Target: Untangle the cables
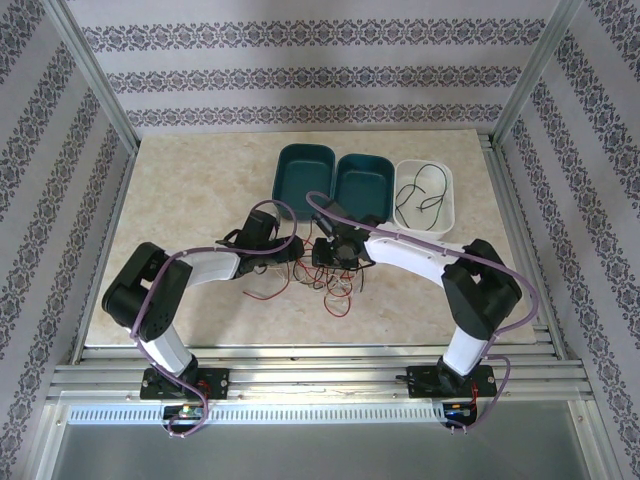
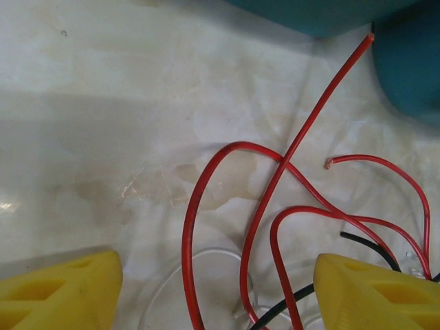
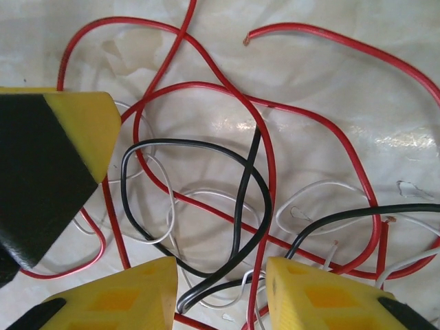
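Roughly left-to-right — cables [image 1: 322, 285], flat.

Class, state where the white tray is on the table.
In the top view, the white tray sits far right on the table, beside a teal tray, holding a black cable.

Backdrop on my feed: papered, evenly lit.
Striped grey floral walls [image 1: 300, 70]; aluminium posts [image 1: 95, 75] at the corners; bench [image 1: 180, 200] top in beige marble pattern.
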### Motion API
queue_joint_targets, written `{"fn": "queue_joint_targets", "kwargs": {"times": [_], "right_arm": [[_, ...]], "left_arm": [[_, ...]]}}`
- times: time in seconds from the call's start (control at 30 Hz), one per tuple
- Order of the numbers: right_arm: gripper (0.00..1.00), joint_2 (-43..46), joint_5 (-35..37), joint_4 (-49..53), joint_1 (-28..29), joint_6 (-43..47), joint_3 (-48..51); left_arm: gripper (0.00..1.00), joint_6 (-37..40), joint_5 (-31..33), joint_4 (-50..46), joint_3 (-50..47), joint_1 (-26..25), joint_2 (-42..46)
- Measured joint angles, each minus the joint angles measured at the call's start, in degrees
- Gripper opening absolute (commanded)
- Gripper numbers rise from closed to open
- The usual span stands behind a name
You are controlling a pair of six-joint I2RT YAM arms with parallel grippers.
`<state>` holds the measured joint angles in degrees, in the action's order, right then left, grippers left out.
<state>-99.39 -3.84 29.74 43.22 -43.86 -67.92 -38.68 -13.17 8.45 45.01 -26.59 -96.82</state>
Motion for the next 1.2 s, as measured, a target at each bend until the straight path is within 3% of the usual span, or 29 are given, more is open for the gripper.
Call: {"fn": "queue_joint_targets", "kwargs": {"times": [0.4,0.73,0.87,1.03,1.2], "right_arm": [[0.38,-2.4,-1.9,-0.3,0.8,-1.0,-0.5],[0.18,-3.4,-1.8,-1.5,0.9,-1.3,-0.5],[0.1,-3.4,-1.8,-2.2,0.9,-1.4,-0.5],[0.01,-3.4,-1.8,-3.1,1.3,-1.2,-0.5],[0.0,-2.4,-1.6,-3.0,2.1,-1.0,-0.5]], "left_arm": [[0.62,-1.5,-1.9,1.6,0.1,-0.1,-0.9],[0.47,-2.8,-2.9,3.3,-0.8,-0.5,-1.3],[0.34,-3.5,-2.9,3.9,-1.2,-0.5,-1.7],[0.25,-3.8,-2.9,4.1,-1.4,-0.7,-1.8],[0.2,-3.9,-2.9,4.1,-1.4,-0.8,-1.8]]}}
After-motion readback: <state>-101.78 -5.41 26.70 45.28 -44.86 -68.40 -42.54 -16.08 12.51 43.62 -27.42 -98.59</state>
